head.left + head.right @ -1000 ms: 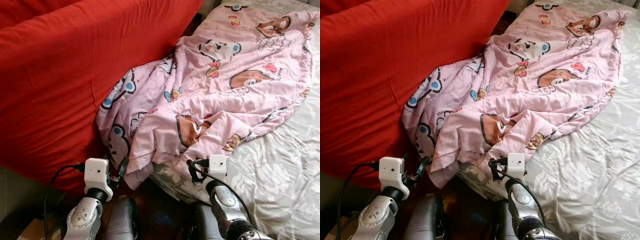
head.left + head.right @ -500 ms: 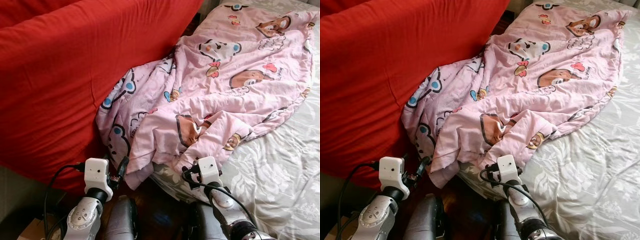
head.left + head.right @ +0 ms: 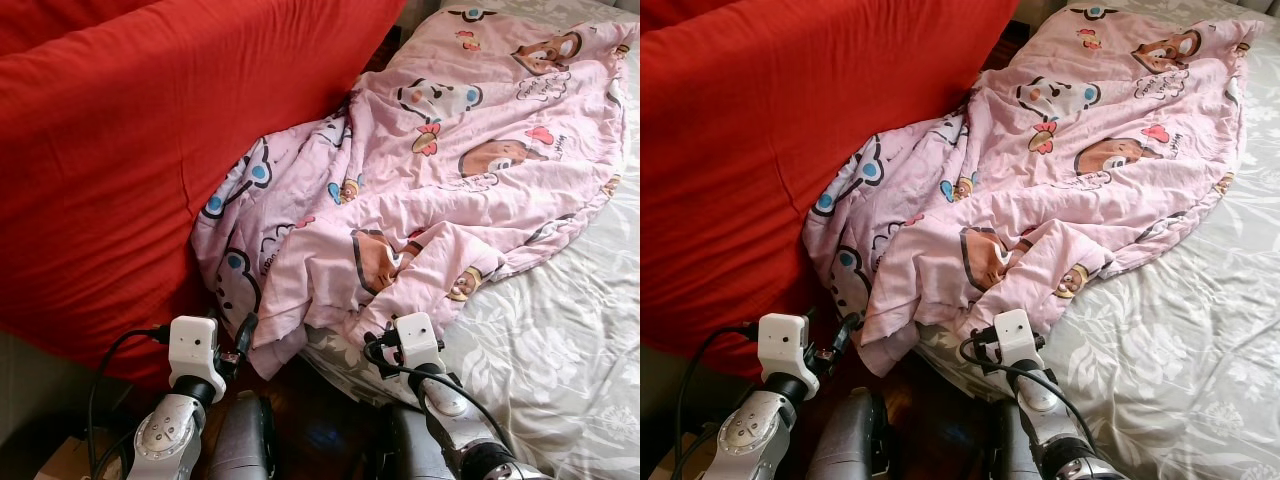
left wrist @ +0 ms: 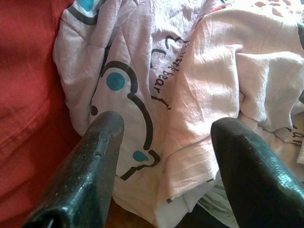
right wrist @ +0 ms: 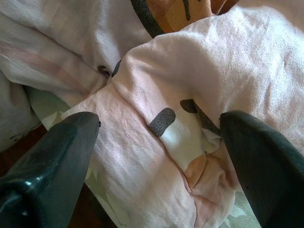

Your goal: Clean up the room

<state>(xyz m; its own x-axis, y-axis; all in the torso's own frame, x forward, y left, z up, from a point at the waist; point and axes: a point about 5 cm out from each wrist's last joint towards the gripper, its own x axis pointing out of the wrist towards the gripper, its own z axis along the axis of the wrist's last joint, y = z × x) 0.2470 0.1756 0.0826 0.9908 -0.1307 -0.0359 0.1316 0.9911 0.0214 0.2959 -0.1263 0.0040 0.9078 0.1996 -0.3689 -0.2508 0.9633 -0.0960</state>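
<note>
Just ahead of my right end effector [image 3: 372,347] — fingers spread wide, empty — lies the pink blanket's [image 3: 420,190] crumpled corner at the bed [image 3: 560,330] edge, while my left end effector [image 3: 243,338], equally open, faces its hanging hem.

A crumpled pink blanket [image 3: 440,170] lies on the grey floral-sheeted bed [image 3: 560,340].

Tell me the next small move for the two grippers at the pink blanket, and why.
Probably ease both forward and shut on the cloth. The pink blanket hangs crumpled over the bed's near corner beside the red cushion. The left gripper and right gripper each have open jaws with a fold of its hem lying between them, not yet pinched.
</note>
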